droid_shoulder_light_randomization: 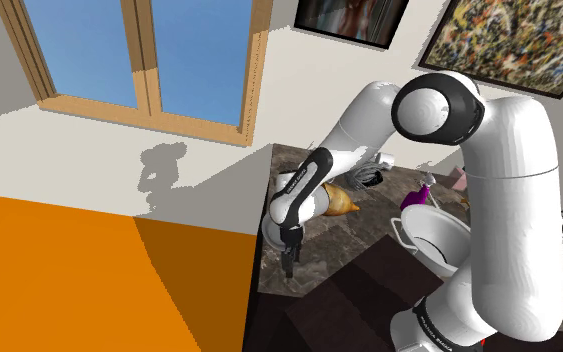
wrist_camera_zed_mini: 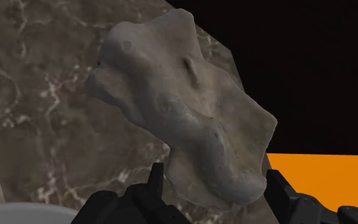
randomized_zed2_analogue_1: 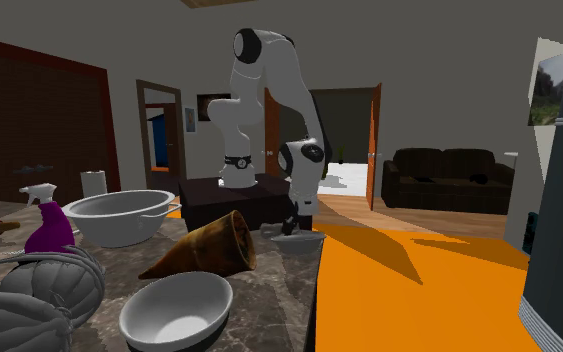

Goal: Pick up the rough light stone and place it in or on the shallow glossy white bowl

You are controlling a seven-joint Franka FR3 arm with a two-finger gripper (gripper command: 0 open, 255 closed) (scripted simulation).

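Observation:
The rough light stone (wrist_camera_zed_mini: 184, 108) is a flat, pale grey, lumpy slab lying on the dark marble tabletop (wrist_camera_zed_mini: 37, 114), right at the table's edge above the orange floor. My gripper (wrist_camera_zed_mini: 217, 175) is open and points down over it, one black finger on each side of the stone's narrow near end; I see no firm clasp. In the second exterior view the gripper (randomized_zed2_analogue_1: 292, 228) hangs just over the stone (randomized_zed2_analogue_1: 301, 240) at the table's right edge. The shallow glossy white bowl (randomized_zed2_analogue_1: 176, 305) sits right beside the stone, beyond a brown cone.
A brown cone (randomized_zed2_analogue_1: 209, 245) lies between stone and another, deeper bowl. A large white handled bowl (randomized_zed2_analogue_1: 119, 215), a purple spray bottle (randomized_zed2_analogue_1: 47, 228) and a grey knitted object (randomized_zed2_analogue_1: 54, 280) crowd the table. The orange floor (droid_shoulder_light_randomization: 89, 270) drops away beyond the table's edge.

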